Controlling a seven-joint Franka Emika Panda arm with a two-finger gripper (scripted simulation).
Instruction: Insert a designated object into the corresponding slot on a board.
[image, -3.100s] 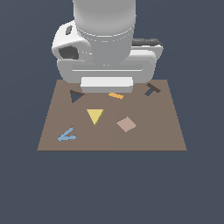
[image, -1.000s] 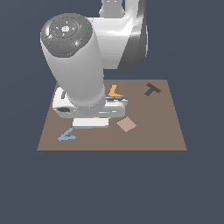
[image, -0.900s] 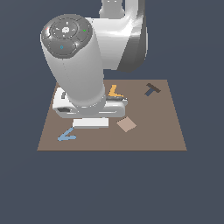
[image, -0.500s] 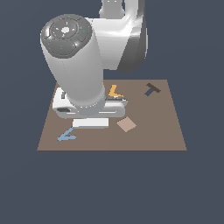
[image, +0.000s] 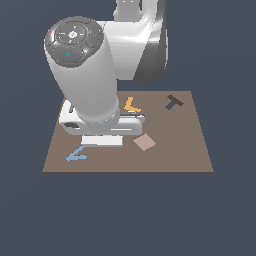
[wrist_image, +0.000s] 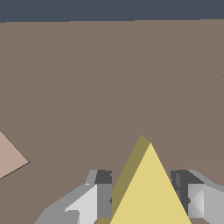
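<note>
The gripper (wrist_image: 144, 199) grasps the yellow triangle (wrist_image: 151, 192) between its fingers (wrist_image: 85, 203), low over the board (image: 170, 155), probably so it can be carried to its slot. In the exterior view the arm hides both triangle and slot; the T recess (image: 173, 102) shows.

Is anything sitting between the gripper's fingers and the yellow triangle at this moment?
Nothing visible does. In the wrist view the yellow triangle sits directly between the gripper fingers, with only bare board around it. Whether the pads actually touch it cannot be told. The arm hides this spot in the exterior view.
</note>
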